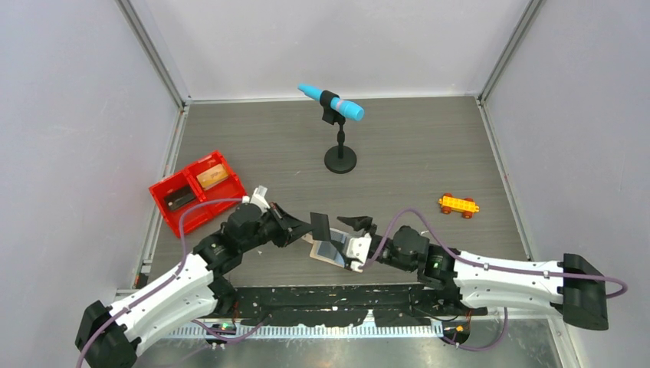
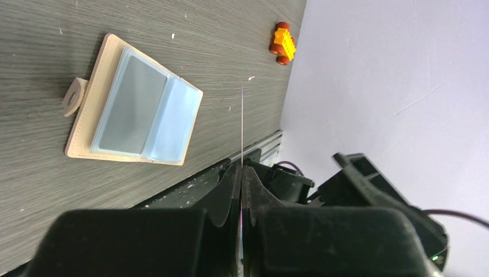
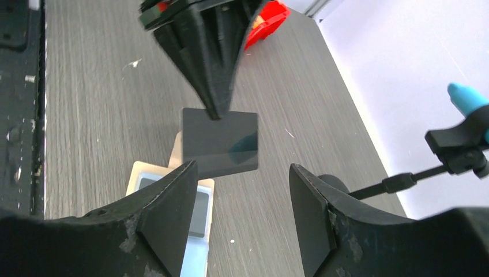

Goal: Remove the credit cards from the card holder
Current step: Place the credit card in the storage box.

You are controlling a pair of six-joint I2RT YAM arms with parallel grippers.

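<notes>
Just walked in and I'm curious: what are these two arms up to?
The left hand pinches a dark card by its edge, held up above the table. The card holder lies open on the table, and the right hand hovers near it, open and holding nothing. A tan card and a black card lie in the red tray, one per compartment.

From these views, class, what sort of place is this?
Probably a robot lab cell: left arm and right arm bolted to a table boxed in by plain walls, with props like a toy car.
</notes>
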